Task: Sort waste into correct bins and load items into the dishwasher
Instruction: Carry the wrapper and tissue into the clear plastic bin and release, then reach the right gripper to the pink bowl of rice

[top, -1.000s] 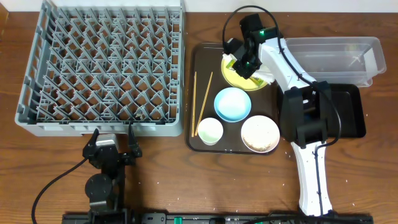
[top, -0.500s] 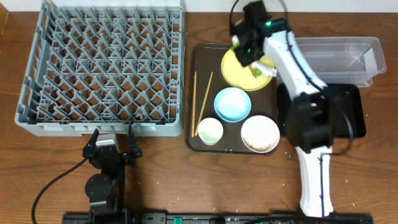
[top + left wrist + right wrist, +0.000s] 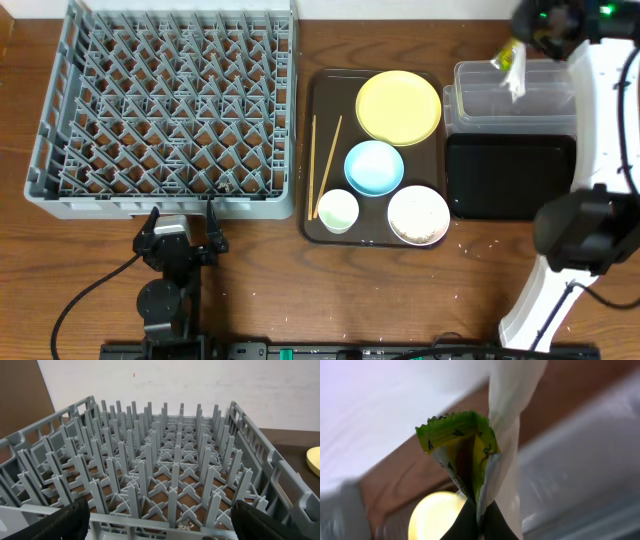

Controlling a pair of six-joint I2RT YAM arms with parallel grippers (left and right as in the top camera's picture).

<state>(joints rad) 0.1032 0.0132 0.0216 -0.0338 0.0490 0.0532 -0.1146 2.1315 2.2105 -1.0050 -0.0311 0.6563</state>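
Currently, the dish rack (image 3: 165,105) at the far left corner holds nothing. The left fingers (image 3: 67,519) rest spread apart and empty at the near edge, facing the rack.

On the brown tray (image 3: 325,225) at mid-bench lie, in order, the chopsticks (image 3: 322,165), small cup (image 3: 337,210), blue bowl (image 3: 374,166), yellow plate (image 3: 398,107) and white bowl (image 3: 418,215). None is loaded. The plate surface is bare.

At the far right corner, the right fingers (image 3: 463,527) are clenched on the snack wrapper (image 3: 455,442), held in the air above the clear tub (image 3: 480,100). A white strip hanging beside it may be the napkin; this cannot be confirmed. The black tray (image 3: 510,180) sits just in front of the tub, with nothing visible in it.

Status: waste sorting appears to be at its first drop, with release pending. All five dishwasher items are left to load.
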